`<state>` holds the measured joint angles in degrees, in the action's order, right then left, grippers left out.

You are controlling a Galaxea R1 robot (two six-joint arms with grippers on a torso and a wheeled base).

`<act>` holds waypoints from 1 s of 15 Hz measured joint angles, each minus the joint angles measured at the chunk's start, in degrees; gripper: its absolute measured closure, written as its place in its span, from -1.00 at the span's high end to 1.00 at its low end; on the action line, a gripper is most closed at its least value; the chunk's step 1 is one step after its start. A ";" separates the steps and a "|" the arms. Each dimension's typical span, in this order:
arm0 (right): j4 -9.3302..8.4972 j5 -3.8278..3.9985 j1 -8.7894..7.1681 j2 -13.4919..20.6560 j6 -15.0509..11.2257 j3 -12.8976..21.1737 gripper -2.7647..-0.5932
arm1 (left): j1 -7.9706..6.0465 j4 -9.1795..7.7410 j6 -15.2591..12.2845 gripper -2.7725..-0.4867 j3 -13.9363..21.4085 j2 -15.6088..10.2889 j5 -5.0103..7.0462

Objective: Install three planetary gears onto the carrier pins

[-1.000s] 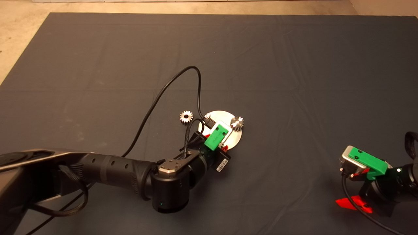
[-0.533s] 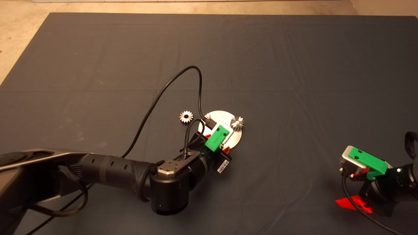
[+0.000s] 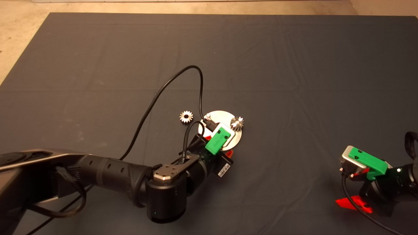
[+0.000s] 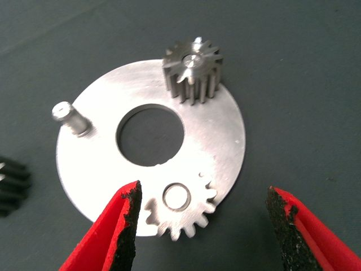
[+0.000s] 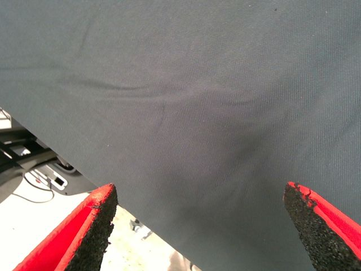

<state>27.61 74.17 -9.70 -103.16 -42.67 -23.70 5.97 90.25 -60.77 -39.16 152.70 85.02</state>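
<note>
Left wrist view: third gear [image 4: 11, 185] half cut off.

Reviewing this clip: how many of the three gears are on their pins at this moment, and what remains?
Two gears sit on pins of the carrier disc: one gear on the far pin, another gear between the open left gripper fingers, apparently just released. One pin stands bare. The third gear lies on the mat beside the disc, not yet picked up. The right gripper waits open at the mat's edge.

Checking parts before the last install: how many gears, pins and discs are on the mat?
Gears on pins: 2
Gears loose on the mat: 1
Bare pins: 1
Discs: 1
Total: 5
</note>
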 joint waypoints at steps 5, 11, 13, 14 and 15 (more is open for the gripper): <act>0.00 0.00 0.00 0.04 0.44 0.00 0.46 | -3.06 -0.04 0.02 0.01 2.86 -1.62 2.11; 0.00 -0.04 0.01 0.00 0.44 -0.05 0.46 | -7.27 -3.21 0.07 0.01 3.80 -6.58 2.49; -0.02 -0.05 0.01 -0.01 0.44 -0.05 0.46 | -7.46 -3.82 0.09 0.01 3.75 -7.42 2.38; 0.00 -0.05 0.01 -0.02 0.44 -0.05 0.46 | -7.46 -3.93 0.09 0.01 3.53 -8.01 2.42; 0.00 -0.05 0.00 -0.04 0.44 -0.05 0.46 | -7.53 -3.95 0.09 0.01 2.89 -8.47 2.40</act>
<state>27.61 74.12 -9.70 -103.19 -42.23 -23.75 -1.56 86.30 -60.68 -36.27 144.23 87.42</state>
